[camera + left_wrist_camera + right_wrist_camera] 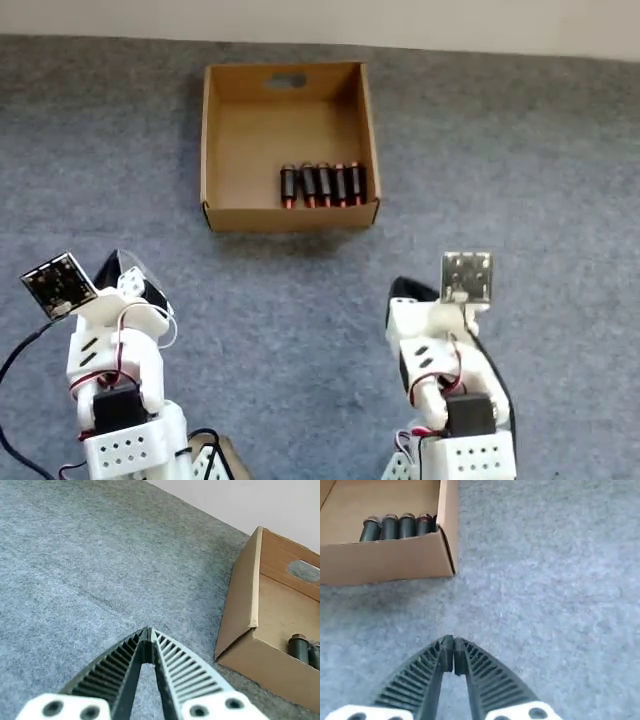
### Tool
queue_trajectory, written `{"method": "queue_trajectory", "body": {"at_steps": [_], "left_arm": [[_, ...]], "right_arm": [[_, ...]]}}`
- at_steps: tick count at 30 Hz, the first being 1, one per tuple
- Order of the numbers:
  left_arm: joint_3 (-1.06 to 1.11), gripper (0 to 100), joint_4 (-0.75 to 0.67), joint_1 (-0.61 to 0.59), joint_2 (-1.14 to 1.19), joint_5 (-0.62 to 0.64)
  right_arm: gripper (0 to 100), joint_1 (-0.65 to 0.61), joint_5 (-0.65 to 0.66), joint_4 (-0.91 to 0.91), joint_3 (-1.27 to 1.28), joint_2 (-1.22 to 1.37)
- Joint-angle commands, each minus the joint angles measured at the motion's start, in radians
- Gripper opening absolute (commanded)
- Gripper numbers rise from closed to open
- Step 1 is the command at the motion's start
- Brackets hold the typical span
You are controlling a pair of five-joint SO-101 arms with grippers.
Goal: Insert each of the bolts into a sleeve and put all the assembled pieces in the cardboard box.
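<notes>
Presently, cardboard box [205, 150]: open-topped, square, set on the grey mat [520, 180] toward the far side, roughly midway between the two arms; hand-hole [287, 80] cut in the far wall; placed, by judgement, where either arm can reach in over the near wall
assembled pieces [322, 185]: five, dark-bodied with coppery ends, lying flat in one row inside the box, side by side and apparently touching, tucked against the near wall toward its right corner; probably gathered there because that wall lies closest to the arms and checks any rolling
left gripper [148, 632]: fingers brought together tip to tip, nothing between them; aimed down at the mat, with the box off to one side and apart from it
right gripper [453, 642]: tips likewise together, carrying nothing; pointed at the mat short of the box's near right corner, not touching it
left arm [115, 370]: folded low by its own base at the near edge, well apart from the box; posture read as parked rather than working
right arm [445, 370]: same folded posture, near edge, somewhat closer to the box than its neighbour
task standing: judged at or near its end, going by five pieces boxed and both grippers holding nothing
next move: none plainly called for; whether further parts lie beyond the views, cannot tell
risk: slight; row lying flat against the near wall, little prospect of pieces shifting unless the box is knocked
</notes>
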Motion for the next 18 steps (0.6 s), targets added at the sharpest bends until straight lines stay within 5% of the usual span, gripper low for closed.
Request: {"method": "queue_trajectory", "body": {"at_steps": [1, 12, 15, 18], "left_arm": [[0.016, 1, -0.018, 0.018, -0.01, 0.002], [0.008, 1, -0.074, 0.038, -0.015, 0.0], [0.016, 1, -0.107, 0.099, -0.01, -0.109], [0.016, 1, 0.002, 0.128, -0.012, -0.293]], "right_arm": [[0.5, 0.012, 0.011, -0.022, 0.093, -0.056], [0.5, 0.013, 0.009, 0.015, 0.171, -0.024], [0.5, 0.013, 0.009, 0.105, 0.171, -0.024], [0.5, 0.008, 0.005, 0.243, 0.17, -0.024]]}}
